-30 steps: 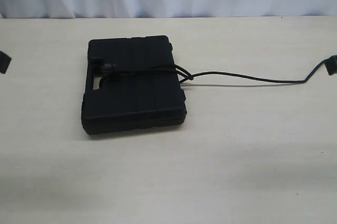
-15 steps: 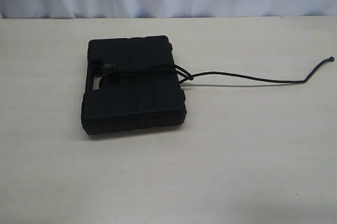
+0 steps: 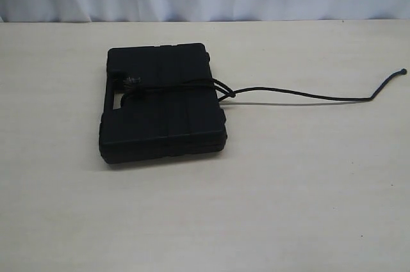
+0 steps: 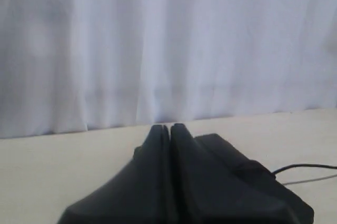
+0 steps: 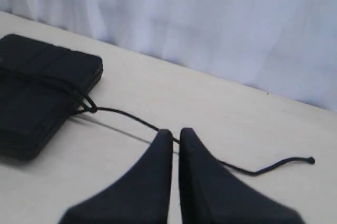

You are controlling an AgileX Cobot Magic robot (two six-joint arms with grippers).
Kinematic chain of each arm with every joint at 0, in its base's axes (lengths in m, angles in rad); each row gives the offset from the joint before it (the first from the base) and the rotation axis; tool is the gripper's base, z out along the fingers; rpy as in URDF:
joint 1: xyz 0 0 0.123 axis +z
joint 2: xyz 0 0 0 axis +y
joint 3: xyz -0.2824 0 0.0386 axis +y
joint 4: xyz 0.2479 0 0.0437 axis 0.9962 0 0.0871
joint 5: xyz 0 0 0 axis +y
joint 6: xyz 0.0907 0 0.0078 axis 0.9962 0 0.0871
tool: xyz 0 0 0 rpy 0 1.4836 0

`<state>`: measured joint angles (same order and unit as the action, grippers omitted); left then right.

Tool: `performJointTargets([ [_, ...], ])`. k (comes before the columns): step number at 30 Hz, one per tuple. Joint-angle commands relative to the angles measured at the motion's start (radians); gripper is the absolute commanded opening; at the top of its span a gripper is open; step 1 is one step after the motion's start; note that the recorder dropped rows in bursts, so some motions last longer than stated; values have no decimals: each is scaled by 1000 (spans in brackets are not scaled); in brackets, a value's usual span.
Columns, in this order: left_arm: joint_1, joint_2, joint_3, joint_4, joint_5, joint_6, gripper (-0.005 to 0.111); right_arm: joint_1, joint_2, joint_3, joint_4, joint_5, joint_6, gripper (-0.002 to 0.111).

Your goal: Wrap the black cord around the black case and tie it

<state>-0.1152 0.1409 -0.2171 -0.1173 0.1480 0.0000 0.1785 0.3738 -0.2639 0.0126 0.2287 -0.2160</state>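
Both my left gripper [image 4: 169, 127] and right gripper [image 5: 176, 132] have pulled away, jaws clenched empty; the cord [image 3: 307, 95] lies free, knotted round the case [image 3: 163, 109], so tying looks done.

Pale table [image 3: 288, 189] carries black case [image 3: 163, 102], just beyond L gripper [image 4: 165, 127]; cord [image 3: 307, 96] tail lies on tabletop, running just past R gripper [image 5: 175, 132] tips.

Open table [image 3: 288, 189] beyond case [image 3: 163, 102], cord [image 3: 320, 96]
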Motion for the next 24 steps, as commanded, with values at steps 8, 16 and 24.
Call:
performJointTargets([
  [8, -3, 2, 52, -31, 52, 0, 0, 4, -5, 120, -3, -18, -4, 4],
  [16, -3, -16, 109, 37, 25, 0, 0, 8, -72, 217, 0, -100, -4, 4],
  [24, 1, -141, 217, 34, 164, 0, 0, 6, -374, 264, 29, 92, -15, 4],
])
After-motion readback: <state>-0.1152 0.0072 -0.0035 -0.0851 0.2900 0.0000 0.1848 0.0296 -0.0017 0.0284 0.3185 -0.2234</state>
